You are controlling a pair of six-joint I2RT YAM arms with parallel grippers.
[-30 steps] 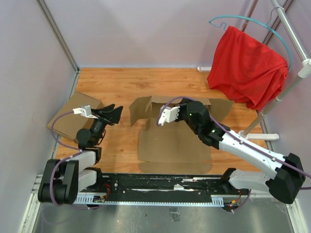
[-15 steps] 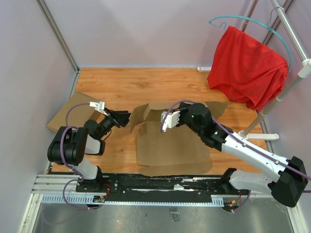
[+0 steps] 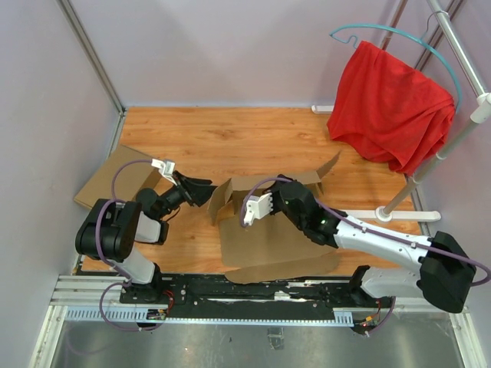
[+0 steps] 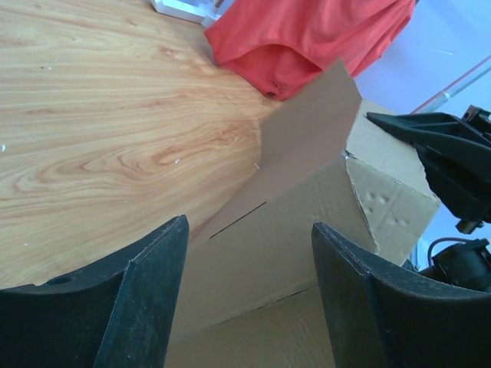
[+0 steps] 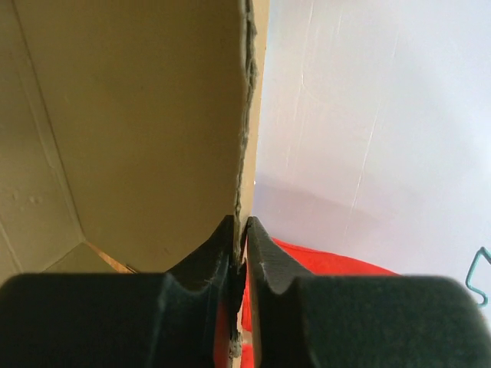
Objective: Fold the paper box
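**Right claw holds a wall up; left claw waits open at the end flap**

Right wrist view: the right claw (image 5: 239,230) is closed on the thin raw edge of one panel of the paper box (image 5: 138,115). The corrugated edge runs straight up from between its fingers. The pinch seems meant to keep that wall standing, so that the neighbouring flaps can be turned in against it.

Left wrist view: the left claw (image 4: 249,230) stands wide open and holds nothing. A tilted end flap rises just ahead of its fingers, leaning towards the red cloth (image 4: 307,31) beyond. Whether a finger touches the cardboard cannot be told. The claw looks placed to push or catch that flap.

Top view: the box sits at the middle of the worktop (image 3: 230,130), close to its near edge. Its base panel lies flat, its far wall and left-end flaps are raised, and a loose flap is cocked up at the far right corner. The right arm reaches across the base panel, and the left claw comes at the left end. A second cardboard piece (image 3: 107,180) lies by the worktop's left edge, well apart. Nothing looks locked together, so the folding seems only partway done.
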